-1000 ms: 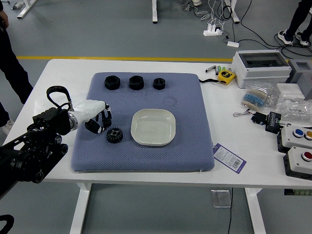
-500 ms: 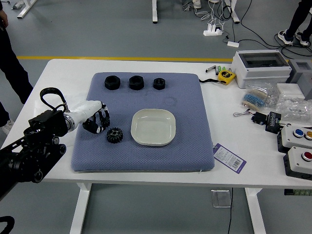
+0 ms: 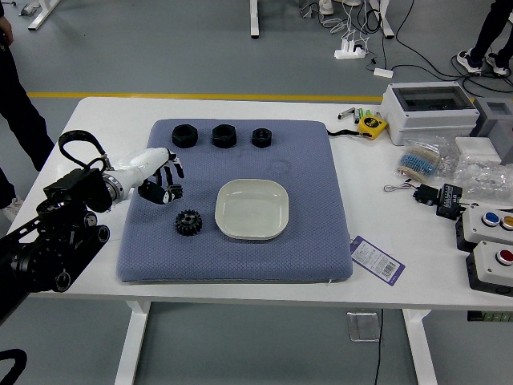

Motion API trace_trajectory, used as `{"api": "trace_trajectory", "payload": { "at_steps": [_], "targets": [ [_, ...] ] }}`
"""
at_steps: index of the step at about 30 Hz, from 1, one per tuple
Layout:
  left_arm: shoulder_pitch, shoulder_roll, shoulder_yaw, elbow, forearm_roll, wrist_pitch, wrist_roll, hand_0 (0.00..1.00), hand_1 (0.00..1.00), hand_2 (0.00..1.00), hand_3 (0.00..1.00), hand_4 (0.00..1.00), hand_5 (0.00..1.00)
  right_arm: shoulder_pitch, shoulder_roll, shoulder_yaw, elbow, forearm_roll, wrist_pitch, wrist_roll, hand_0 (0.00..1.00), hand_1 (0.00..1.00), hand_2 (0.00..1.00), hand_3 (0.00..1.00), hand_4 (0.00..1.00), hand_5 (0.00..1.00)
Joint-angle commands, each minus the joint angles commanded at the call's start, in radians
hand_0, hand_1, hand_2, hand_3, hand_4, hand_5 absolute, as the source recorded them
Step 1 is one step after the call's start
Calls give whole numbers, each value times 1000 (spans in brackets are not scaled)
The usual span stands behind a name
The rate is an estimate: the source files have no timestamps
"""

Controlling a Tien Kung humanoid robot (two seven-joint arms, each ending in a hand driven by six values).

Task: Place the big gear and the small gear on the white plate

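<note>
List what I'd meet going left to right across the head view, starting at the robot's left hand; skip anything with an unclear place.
Left hand → gear → plate → purple tag → black block → button boxes

Gear [image 3: 188, 222] left of plate [image 3: 252, 210], both on mat [image 3: 317, 249]; three pieces [image 3: 224, 135], probably nuts, behind; tape measure [image 3: 372, 125] farther right.

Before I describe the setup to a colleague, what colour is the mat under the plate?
Blue-grey; the mat shows best in the head view.
</note>
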Motion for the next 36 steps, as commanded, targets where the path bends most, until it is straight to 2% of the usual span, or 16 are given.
{"api": "trace_trajectory", "payload": {
  "at_steps": [7, 23, 24, 25, 30, 31, 36],
  "targets": [
    [0, 1, -2, -19, 2, 4, -6, 485, 373, 441, 557, 742, 2, 2, 0, 2, 0, -2, 0, -1, 663, 653, 733, 600, 793, 723],
    [-7, -2, 31, -131, -11, 12, -12, 483, 371, 439, 557, 746, 2, 4, -1, 1, 0, -3, 0, -1, 663, 653, 733, 600, 793, 723],
    [-7, -3, 29, -131, -7, 12, -12, 483, 371, 439, 557, 746, 2, 4, -1, 1, 0, -3, 0, 0, 663, 653, 733, 600, 793, 723],
    [-8, -3, 25, -130, 3, 11, -11, 510, 439, 492, 570, 682, 2, 5, -2, 0, 0, -2, 0, 1, 662, 652, 732, 599, 793, 723],
    [-7, -2, 11, -106, 18, -4, 0, 510, 439, 492, 570, 682, 2, 5, -2, -1, 0, 2, 0, 2, 662, 652, 732, 599, 793, 723],
    [-8, -2, 10, -95, 24, -2, -1, 550, 496, 545, 580, 696, 2, 6, -2, -1, 0, 0, 0, 1, 662, 652, 732, 599, 793, 723],
    [-7, -2, 13, -56, 61, -15, 0, 550, 496, 545, 580, 696, 2, 7, -2, 3, 1, -8, -1, -1, 662, 652, 732, 599, 793, 723]
  ]
}}
